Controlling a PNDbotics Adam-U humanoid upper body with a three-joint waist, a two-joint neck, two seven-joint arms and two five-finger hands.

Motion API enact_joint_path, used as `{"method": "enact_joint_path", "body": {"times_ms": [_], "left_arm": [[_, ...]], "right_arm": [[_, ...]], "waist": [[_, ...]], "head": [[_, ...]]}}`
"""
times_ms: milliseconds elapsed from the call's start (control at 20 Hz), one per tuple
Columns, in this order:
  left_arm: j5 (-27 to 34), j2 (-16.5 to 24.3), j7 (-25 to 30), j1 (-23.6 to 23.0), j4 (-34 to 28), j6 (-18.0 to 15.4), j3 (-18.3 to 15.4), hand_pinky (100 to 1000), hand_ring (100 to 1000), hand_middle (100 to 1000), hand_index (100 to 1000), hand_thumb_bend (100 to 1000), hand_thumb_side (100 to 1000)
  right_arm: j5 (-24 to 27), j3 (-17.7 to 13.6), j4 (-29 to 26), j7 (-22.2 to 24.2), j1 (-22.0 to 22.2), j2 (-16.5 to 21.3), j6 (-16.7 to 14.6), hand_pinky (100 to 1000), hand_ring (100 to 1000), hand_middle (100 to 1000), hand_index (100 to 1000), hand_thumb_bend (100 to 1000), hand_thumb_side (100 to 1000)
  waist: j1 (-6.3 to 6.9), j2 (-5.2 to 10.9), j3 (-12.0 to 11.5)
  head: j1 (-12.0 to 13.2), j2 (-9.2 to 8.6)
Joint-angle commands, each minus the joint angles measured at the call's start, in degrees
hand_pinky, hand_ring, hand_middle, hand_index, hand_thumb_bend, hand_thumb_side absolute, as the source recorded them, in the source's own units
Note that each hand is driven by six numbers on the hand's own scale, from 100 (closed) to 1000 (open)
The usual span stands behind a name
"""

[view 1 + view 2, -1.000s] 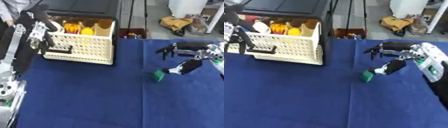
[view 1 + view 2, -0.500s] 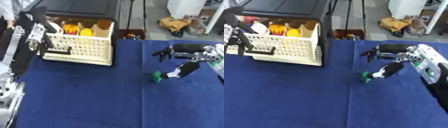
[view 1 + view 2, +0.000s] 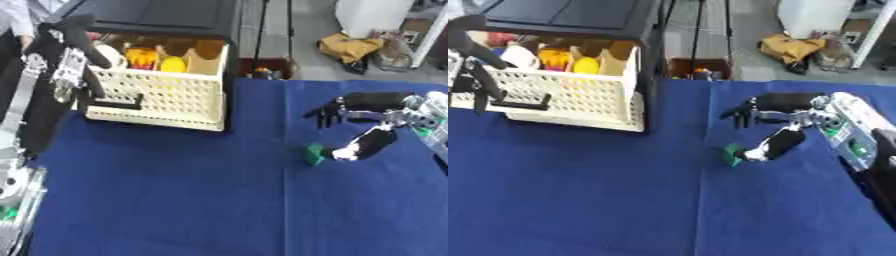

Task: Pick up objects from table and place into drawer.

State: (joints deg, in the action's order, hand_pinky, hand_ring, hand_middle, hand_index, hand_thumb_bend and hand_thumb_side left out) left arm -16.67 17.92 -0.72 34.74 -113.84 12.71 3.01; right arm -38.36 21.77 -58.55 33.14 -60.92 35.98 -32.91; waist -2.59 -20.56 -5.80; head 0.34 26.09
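Note:
A small green block (image 3: pixel 313 154) lies on the blue table (image 3: pixel 175 200), right of the middle. My right hand (image 3: pixel 372 106) reaches in from the right and is open: its fingers (image 3: pixel 744 111) spread out above and behind the block, and its black-tipped thumb (image 3: pixel 360 145) slants down to touch the block's right side. The cream perforated drawer (image 3: pixel 166 92) stands pulled out of the black cabinet (image 3: pixel 166 17) at the upper left and holds yellow and orange items (image 3: pixel 157 60). My left hand (image 3: pixel 74 62) hooks its fingers on the drawer's black handle (image 3: pixel 114 104).
Beyond the table's far edge the floor shows a yellow-brown bag (image 3: pixel 354 47), a small red box (image 3: pixel 261 69) and a white bin (image 3: pixel 372 15). A person's sleeve (image 3: pixel 17 20) shows at the top left corner.
My right hand has come lower and a little left, and it is still open, with its thumb at the green block. The block, the drawer and my left hand have stayed put.

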Motion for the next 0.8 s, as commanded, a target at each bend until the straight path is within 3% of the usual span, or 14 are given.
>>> {"method": "enact_joint_path", "body": {"times_ms": [50, 100, 600, 800], "left_arm": [[0.3, 0.4, 0.1, 0.4, -0.8, -0.1, -0.1, 173, 361, 505, 894, 100, 934], [0.3, 0.4, 0.2, 0.4, -0.8, 0.0, -0.1, 173, 361, 505, 892, 100, 936], [0.4, 0.1, 0.7, 0.3, -0.8, 0.1, -0.1, 172, 360, 504, 888, 100, 939], [0.4, 0.1, 0.7, 0.3, -0.8, 0.2, -0.1, 171, 359, 504, 885, 100, 942]], "right_arm": [[-1.1, -0.1, -0.1, 18.8, -0.7, 2.2, -19.1, 636, 702, 706, 1000, 322, 632], [-1.4, 0.2, -0.1, 18.8, -0.5, 2.4, -19.1, 646, 738, 754, 1000, 241, 578], [-4.9, 1.3, 3.0, 18.8, -1.2, 2.0, -19.1, 645, 749, 748, 1000, 237, 572], [-4.1, 1.4, 3.5, 18.8, -1.1, 1.8, -19.1, 627, 708, 687, 927, 208, 557]], "waist": [[0.08, 1.08, -0.1], [0.05, 0.94, -0.2], [-0.11, 0.48, -0.8], [-0.11, 0.29, -0.9]], "head": [[-0.2, -0.61], [0.1, -0.64], [0.2, -0.48], [0.3, -0.17]]}}
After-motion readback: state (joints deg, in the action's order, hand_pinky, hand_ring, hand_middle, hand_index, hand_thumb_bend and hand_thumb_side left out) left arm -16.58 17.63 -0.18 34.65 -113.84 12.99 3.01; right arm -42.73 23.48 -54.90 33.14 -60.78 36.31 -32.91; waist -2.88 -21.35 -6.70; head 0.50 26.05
